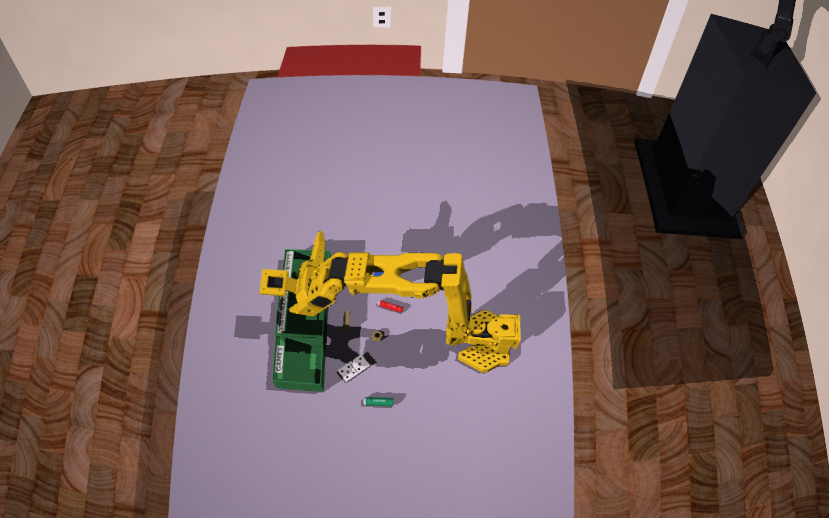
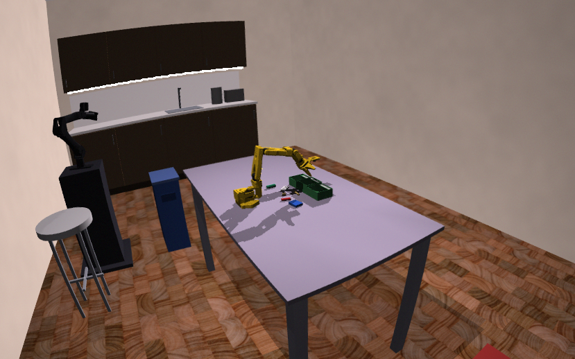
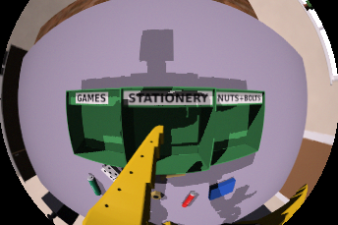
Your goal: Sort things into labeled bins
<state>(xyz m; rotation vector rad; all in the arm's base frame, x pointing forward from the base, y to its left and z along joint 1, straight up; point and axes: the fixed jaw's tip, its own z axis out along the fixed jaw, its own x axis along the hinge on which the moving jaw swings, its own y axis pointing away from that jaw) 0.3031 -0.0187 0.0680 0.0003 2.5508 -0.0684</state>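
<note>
Three joined green bins (image 1: pixel 298 384) (image 2: pixel 320 194) (image 3: pixel 94 126) stand in a row, labelled GAMES (image 3: pixel 92 98), STATIONERY (image 3: pixel 169 98) and NUTS+BOLTS (image 3: pixel 239 98). My gripper (image 1: pixel 306 276) (image 2: pixel 308 163) hangs wide open and empty above the middle of the row; its yellow fixed jaw (image 3: pixel 138 179) shows in the wrist view. On the table beside the bins lie a red thing (image 1: pixel 390 305) (image 3: pixel 191 198), a brass nut (image 1: pixel 377 335) (image 3: pixel 155 195), a bolt (image 1: pixel 346 318), a white domino (image 1: pixel 354 368) (image 3: pixel 110 172), a green battery (image 1: pixel 377 402) (image 3: pixel 96 184) and a blue eraser (image 2: pixel 295 203) (image 3: pixel 223 189).
The arm's base (image 1: pixel 488 341) (image 2: pixel 245 196) stands right of the loose things. The lilac table (image 1: pixel 372 160) (image 2: pixel 325 249) stretches far beyond the bins. The bins' insides lie partly in the arm's shadow.
</note>
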